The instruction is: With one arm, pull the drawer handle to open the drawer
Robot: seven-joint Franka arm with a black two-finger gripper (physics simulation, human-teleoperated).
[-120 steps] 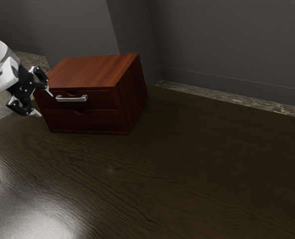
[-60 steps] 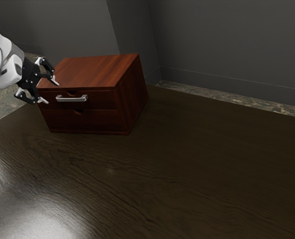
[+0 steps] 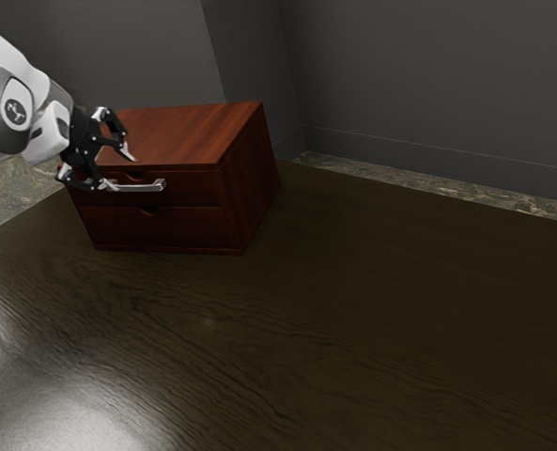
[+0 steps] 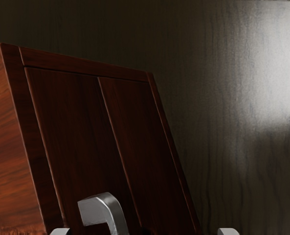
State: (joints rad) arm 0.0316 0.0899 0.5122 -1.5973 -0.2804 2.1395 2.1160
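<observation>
My jaws are spread wide, gripping nothing, at the left end of the handle (image 3: 135, 185). One of the fingertips (image 3: 127, 154) is above it and one is low by its end; I can't tell if they touch. The handle is a silver bar on the top drawer (image 3: 179, 191), which sits flush with the lower drawer (image 3: 165, 225), so it is shut. The red-brown cabinet (image 3: 189, 132) sits far left on the dark wood tabletop (image 3: 353, 329), with a grey wall (image 3: 428, 75) behind. In the wrist view the handle's bend is close under my hand.
</observation>
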